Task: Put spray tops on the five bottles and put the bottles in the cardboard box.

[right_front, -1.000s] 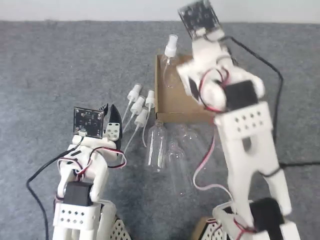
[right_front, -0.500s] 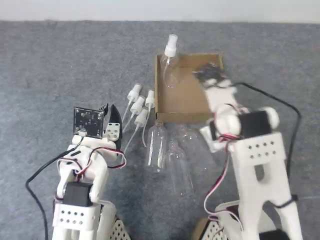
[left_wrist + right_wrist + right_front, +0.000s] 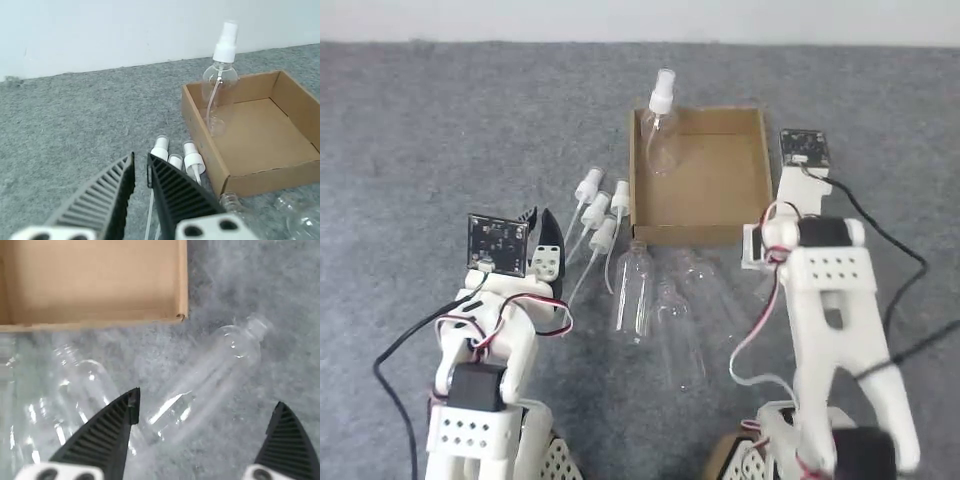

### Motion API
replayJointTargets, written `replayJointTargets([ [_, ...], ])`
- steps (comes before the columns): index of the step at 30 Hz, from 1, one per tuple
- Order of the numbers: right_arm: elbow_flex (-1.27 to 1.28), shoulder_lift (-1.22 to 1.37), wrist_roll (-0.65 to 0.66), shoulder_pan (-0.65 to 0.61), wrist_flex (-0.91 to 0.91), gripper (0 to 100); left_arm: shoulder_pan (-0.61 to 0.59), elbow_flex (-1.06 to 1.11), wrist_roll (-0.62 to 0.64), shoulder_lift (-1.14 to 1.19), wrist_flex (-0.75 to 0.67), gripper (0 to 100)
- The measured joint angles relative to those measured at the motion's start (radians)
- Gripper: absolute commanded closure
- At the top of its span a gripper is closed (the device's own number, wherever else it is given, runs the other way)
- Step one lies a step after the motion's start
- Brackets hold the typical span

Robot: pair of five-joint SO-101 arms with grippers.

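One of five is done, as far as I can judge: a capped bottle stands in the cardboard box, in the far corner on my left arm's side, with its spray head rising above the wall and its dip tube showing through the clear plastic. The other four are not yet started. Four loose spray tops lie bunched on the grey worktop, just beside the box's outer wall on that same side, tubes trailing toward me. The bare bottles lie on their sides close against the box's near wall. They are clear and crowd one another, so the count is hard to read, but I take them for four. My right tool hangs above that cluster with its jaws spread wide and nothing in them. One uncapped bottle lies slantwise on the worktop between them, its open neck pointing away past the box's near corner. My left tool sits back from the spray tops, its jaws drawn almost together with only a thin gap, and it too is empty. What remains, by my reckoning, is four rounds of the same work: lift a bottle, seat a top on its neck, then set it in the box beside the first. The box floor has plenty of bare cardboard to take them.
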Motion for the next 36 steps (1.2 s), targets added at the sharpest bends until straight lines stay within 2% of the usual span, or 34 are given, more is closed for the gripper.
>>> replayJointTargets([
  [4,0.000,0.149,-0.035,0.006,-0.040,67.9,0.000,0.000,0.000,0.000,0.000,97],
  [9,0.000,0.262,-0.127,0.017,-0.044,84.0,0.000,0.000,0.000,0.000,0.000,97],
  [12,0.000,0.273,-0.130,0.066,-0.044,84.6,0.000,0.000,0.000,0.000,0.000,97],
  [15,0.000,0.273,-0.054,0.144,-0.044,85.1,-0.009,-0.002,0.000,0.000,0.002,97],
  [19,-0.003,0.272,0.110,0.267,-0.044,89.3,-0.075,-0.118,0.000,0.037,0.084,97],
  [23,-0.003,0.272,0.413,0.364,-0.044,98.4,-0.094,-0.336,-0.015,0.252,0.215,97],
  [27,-0.003,0.272,0.724,0.437,-0.044,98.6,-0.097,-0.588,-0.107,0.560,0.351,96],
  [29,-0.005,0.272,0.844,0.473,-0.035,98.6,-0.095,-0.718,-0.137,0.726,0.407,92],
  [31,-0.005,0.272,0.939,0.508,-0.026,98.6,-0.110,-0.838,-0.147,0.890,0.437,88],
  [36,-0.005,0.272,1.142,0.583,-0.021,98.6,-0.112,-1.128,-0.216,1.316,0.448,88],
])
